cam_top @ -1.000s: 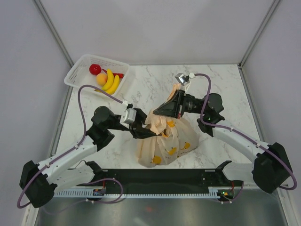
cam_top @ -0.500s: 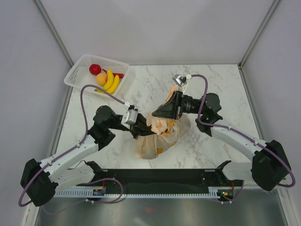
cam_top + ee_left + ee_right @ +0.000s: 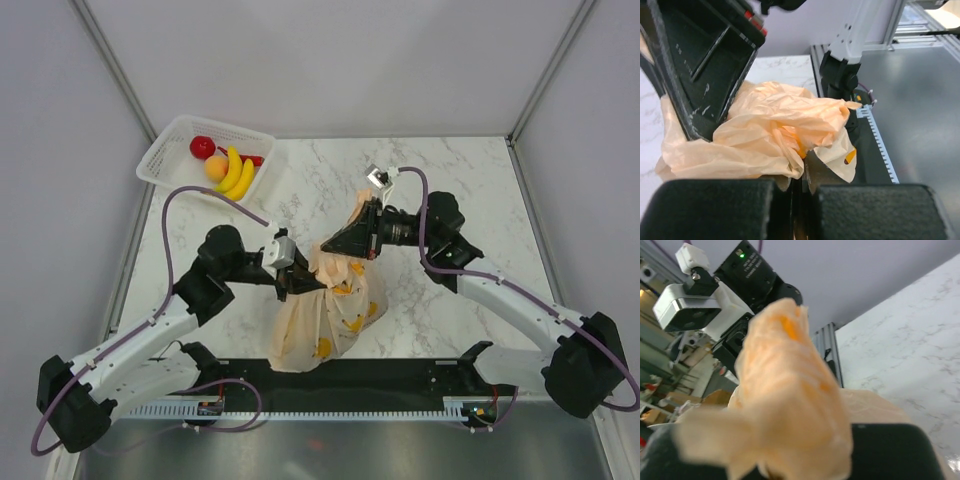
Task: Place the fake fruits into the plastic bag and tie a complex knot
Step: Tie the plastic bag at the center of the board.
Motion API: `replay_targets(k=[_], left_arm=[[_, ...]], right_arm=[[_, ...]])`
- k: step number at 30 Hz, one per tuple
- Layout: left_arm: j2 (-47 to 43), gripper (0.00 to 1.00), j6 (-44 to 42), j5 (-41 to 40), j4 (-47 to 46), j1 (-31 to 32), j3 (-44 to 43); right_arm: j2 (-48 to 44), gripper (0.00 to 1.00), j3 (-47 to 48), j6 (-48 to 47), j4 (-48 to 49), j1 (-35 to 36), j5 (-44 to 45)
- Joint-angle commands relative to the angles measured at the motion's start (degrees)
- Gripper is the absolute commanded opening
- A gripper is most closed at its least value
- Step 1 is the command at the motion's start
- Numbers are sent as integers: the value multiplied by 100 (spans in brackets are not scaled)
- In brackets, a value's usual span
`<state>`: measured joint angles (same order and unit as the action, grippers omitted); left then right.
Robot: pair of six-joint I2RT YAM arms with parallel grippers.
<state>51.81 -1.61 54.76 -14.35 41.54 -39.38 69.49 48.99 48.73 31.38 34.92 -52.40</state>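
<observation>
The peach plastic bag (image 3: 325, 315) with yellow fruit prints hangs bulging between the arms, its bottom near the front rail. My left gripper (image 3: 300, 282) is shut on crumpled plastic (image 3: 775, 130) at the bag's top left. My right gripper (image 3: 335, 245) is shut on a bunched handle strip (image 3: 790, 405) just above it. The two grippers almost touch, and I cannot make out a knot in the bunched top. A red apple (image 3: 202, 147), a peach (image 3: 216, 167), bananas (image 3: 238, 172) and a red chili (image 3: 256, 160) lie in the white basket (image 3: 165, 160). Whatever is in the bag is hidden.
The white lattice basket stands at the table's far left corner. A black rail (image 3: 400, 375) runs along the near edge just below the bag. Grey walls close in the marble table (image 3: 470, 200) at the back and on both sides.
The left gripper has closed on the bag's top. Both grippers have moved down a little, and the bag now hangs longer and lower left than before.
</observation>
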Motion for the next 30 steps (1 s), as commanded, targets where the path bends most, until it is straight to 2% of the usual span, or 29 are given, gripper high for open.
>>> replay_targets(k=[1, 4, 8, 13, 18, 25, 30], left_arm=[[-84, 2, -429, 13, 1319, 188, -88], [83, 2, 35, -875, 1400, 179, -114], [110, 2, 520, -1537, 1339, 214, 8], [-39, 2, 863, -2337, 873, 363, 386], [48, 2, 969, -2382, 697, 390, 431], [84, 8, 1197, -1830, 705, 390, 396], [101, 9, 1365, -1556, 1240, 399, 273]], right_arm=[[-427, 0, 102, -1373, -746, -56, 1837], [-612, 0, -363, -1612, -765, 217, 2556], [-718, 0, -1127, -1472, -204, 402, 3218], [-744, 0, -1340, -1524, -88, 595, 3974], [-981, 0, -1147, -1779, -333, 604, 4308], [-1034, 0, -1093, -1964, -334, 639, 4449], [-912, 0, -1181, -2068, -150, 1077, 4949]])
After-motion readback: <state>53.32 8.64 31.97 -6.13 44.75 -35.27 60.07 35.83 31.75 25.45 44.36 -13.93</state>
